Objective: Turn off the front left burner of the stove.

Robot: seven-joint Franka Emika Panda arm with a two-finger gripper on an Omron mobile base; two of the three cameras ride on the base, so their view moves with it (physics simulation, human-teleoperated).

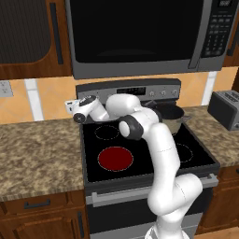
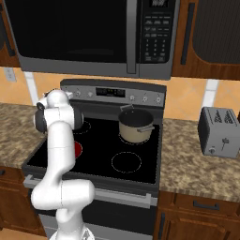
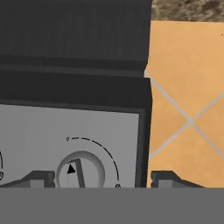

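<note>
Front left burner [image 1: 115, 158] glows deep red at the near left of the stove [image 1: 140, 182]. Gripper [image 3: 103, 178] sits at the back panel's left end, fingers spread wide astride a knob [image 3: 80, 171], not touching. Pot [image 2: 135, 124] occupies the rear right ring.

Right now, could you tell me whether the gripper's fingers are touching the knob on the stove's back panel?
Apart. In the hand view, the fingers stand either side of the knob, with grey panel between.

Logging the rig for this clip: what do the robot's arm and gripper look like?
The arm is glossy white, built of rounded tubular links with dark grey rings at the joints. No cables or markings show. The gripper ends in two small dark grey finger tips.
</note>
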